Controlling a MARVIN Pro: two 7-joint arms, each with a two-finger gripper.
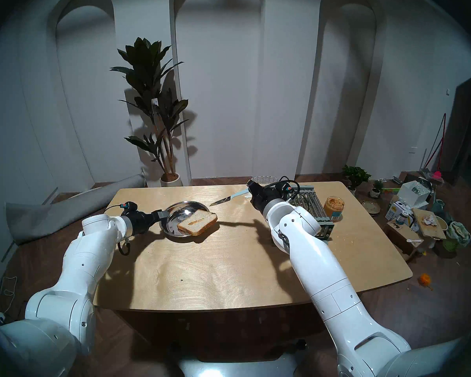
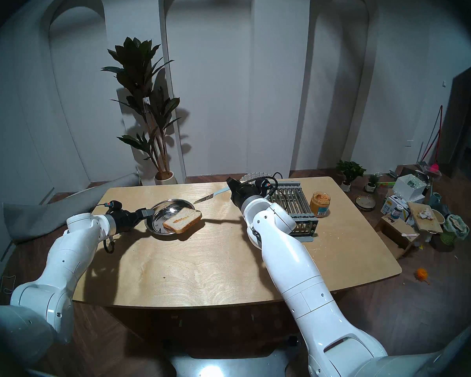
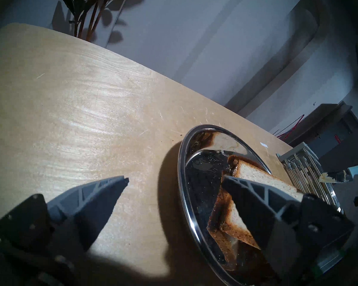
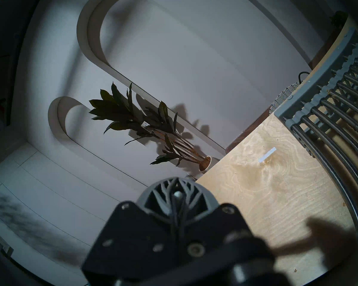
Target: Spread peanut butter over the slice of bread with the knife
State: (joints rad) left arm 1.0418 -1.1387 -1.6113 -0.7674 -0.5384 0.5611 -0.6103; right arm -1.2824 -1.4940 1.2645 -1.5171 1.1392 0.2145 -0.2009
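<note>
**Bread on the plate, knife lifted clear**

Bread [image 1: 197, 222] is what you want to place first, so start at your left claw [image 3: 174, 179]. Its jaws stand wide apart and hold nothing; one finger [image 3: 254, 199] lies over the near edge of the slice in the wrist view, the other finger sits over bare table [image 1: 229, 259] beside the steel plate [image 1: 174, 220]. From the head view the claw is at the plate's left rim.

The slice rests tilted, one end on the plate's floor and the other propped on the rim, overhanging toward the table. A thin tan streak of peanut butter [image 1: 193, 220] runs across its top.

Your right claw [image 1: 249, 190] is clamped shut on the knife [image 1: 227, 198] by its pale blue handle. The blade points toward the plate and hangs in the air above the table, apart from the bread. Paste clings to the blade in the left wrist view.

Behind that arm sit the grey rack [image 1: 309, 202] and the open jar [image 1: 334, 205], partly hidden by the wrist. You cannot see the knife at all in the right wrist view.
</note>
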